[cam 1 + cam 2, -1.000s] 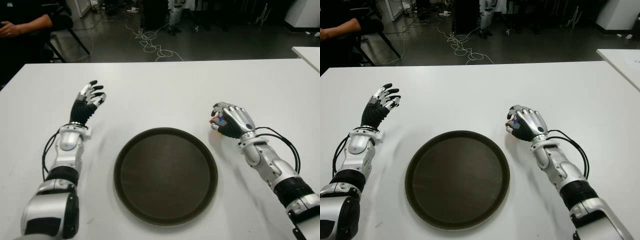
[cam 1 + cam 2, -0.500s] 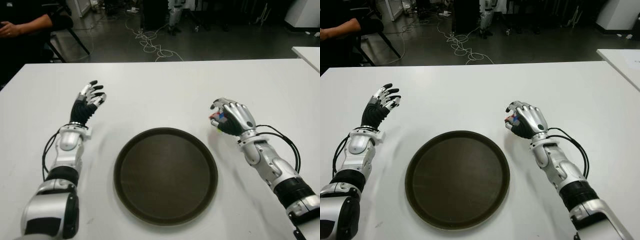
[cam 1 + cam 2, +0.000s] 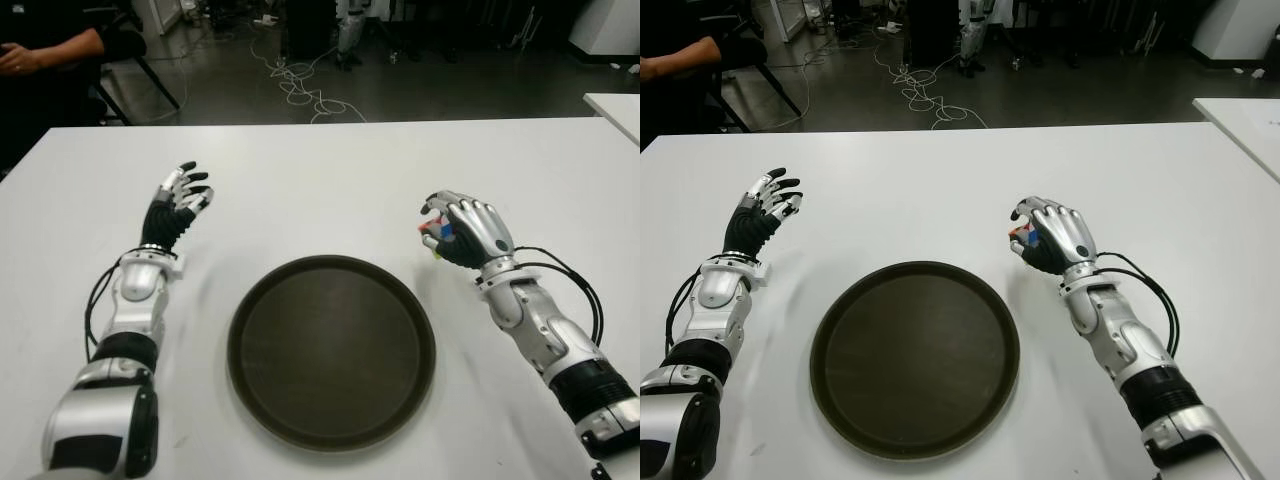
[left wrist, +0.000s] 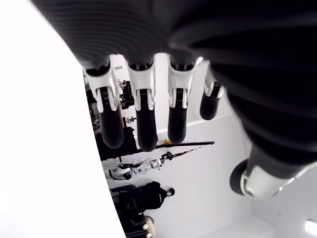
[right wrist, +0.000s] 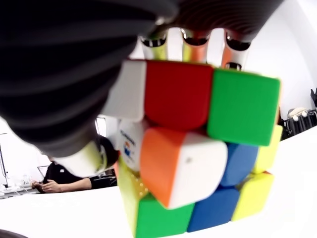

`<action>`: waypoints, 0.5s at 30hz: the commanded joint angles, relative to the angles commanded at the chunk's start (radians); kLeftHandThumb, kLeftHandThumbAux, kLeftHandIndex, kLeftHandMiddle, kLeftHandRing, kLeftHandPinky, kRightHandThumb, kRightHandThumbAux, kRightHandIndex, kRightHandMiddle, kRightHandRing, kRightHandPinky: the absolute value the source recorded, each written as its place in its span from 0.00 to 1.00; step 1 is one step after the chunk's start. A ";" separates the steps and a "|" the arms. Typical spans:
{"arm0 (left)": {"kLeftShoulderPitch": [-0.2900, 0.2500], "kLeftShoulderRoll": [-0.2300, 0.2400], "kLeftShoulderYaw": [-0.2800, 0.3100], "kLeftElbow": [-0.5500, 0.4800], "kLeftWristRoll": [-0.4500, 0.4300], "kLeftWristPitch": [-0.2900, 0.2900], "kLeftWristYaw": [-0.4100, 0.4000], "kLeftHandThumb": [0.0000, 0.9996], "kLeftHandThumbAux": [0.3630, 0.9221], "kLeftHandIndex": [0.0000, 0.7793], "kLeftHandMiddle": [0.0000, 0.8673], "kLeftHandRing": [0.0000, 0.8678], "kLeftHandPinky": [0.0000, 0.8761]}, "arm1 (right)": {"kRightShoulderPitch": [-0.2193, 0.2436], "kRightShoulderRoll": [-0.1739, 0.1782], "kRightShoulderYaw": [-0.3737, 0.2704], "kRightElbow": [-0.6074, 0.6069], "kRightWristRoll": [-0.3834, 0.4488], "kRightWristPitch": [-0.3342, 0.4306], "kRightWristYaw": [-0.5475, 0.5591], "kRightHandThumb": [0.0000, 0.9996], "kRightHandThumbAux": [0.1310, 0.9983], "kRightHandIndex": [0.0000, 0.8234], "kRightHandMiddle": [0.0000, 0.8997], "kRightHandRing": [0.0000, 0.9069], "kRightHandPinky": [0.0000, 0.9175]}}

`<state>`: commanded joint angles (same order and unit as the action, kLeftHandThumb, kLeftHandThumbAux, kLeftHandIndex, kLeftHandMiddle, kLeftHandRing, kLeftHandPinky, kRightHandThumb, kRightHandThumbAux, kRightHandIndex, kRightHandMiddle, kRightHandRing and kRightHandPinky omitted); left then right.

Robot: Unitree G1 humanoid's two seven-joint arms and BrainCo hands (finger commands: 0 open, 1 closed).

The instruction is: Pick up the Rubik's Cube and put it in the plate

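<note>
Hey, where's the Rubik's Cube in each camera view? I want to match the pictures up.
Left eye view: Rubik's Cube held in the right robot hand, right of the plate.
Right eye view: same grasp, cube just right of centre, beyond the plate's far right rim.
Left wrist view: not in it.
Right wrist view: fills the frame, fingers behind it.
Shared landmark: the white table.

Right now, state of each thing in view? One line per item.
Multicoloured Rubik's Cube: gripped in the right hand, not in the plate.
Right hand: shut on the cube, right of the plate.
Left hand: open, fingers spread, holding nothing, left of the plate.
Round dark brown plate: flat on the table, nothing in it.
White table: bears the plate.
</note>
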<state>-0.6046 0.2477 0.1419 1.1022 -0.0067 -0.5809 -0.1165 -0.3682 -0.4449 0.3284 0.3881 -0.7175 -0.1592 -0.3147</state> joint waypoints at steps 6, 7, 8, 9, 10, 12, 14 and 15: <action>-0.004 -0.002 0.004 0.006 -0.008 0.004 -0.008 0.03 0.43 0.14 0.23 0.24 0.28 | -0.008 -0.002 -0.005 -0.019 -0.015 0.002 -0.015 0.82 0.66 0.45 0.59 0.67 0.68; -0.004 -0.003 0.005 0.006 -0.009 0.003 -0.010 0.03 0.43 0.14 0.23 0.24 0.29 | -0.010 -0.002 -0.006 -0.022 -0.017 0.002 -0.015 0.82 0.66 0.45 0.59 0.67 0.68; -0.005 -0.003 0.006 0.006 -0.011 0.003 -0.011 0.03 0.43 0.14 0.23 0.24 0.29 | -0.015 -0.003 -0.007 -0.026 -0.020 0.000 -0.017 0.82 0.66 0.45 0.59 0.67 0.67; -0.005 -0.003 0.006 0.006 -0.012 0.003 -0.012 0.03 0.43 0.14 0.23 0.25 0.29 | -0.018 -0.004 -0.008 -0.029 -0.023 -0.001 -0.019 0.82 0.66 0.45 0.59 0.67 0.67; -0.007 -0.004 0.006 0.009 -0.011 0.003 -0.012 0.03 0.43 0.15 0.23 0.25 0.30 | -0.027 -0.003 -0.009 -0.034 -0.028 -0.007 -0.027 0.82 0.66 0.45 0.59 0.68 0.67; -0.010 -0.004 0.005 0.011 -0.011 0.004 -0.010 0.03 0.43 0.16 0.23 0.25 0.30 | -0.038 0.000 -0.010 -0.039 -0.033 -0.013 -0.035 0.82 0.66 0.45 0.59 0.68 0.68; -0.011 -0.004 0.003 0.013 -0.008 0.004 -0.009 0.03 0.43 0.16 0.24 0.26 0.30 | -0.045 0.002 -0.010 -0.047 -0.038 -0.022 -0.045 0.82 0.66 0.45 0.59 0.68 0.69; -0.011 -0.003 0.002 0.014 -0.007 0.004 -0.007 0.03 0.43 0.16 0.24 0.25 0.29 | -0.050 0.003 -0.010 -0.052 -0.040 -0.027 -0.050 0.83 0.65 0.45 0.60 0.70 0.70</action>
<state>-0.6158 0.2444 0.1441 1.1161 -0.0133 -0.5771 -0.1237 -0.4180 -0.4420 0.3183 0.3365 -0.7572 -0.1865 -0.3650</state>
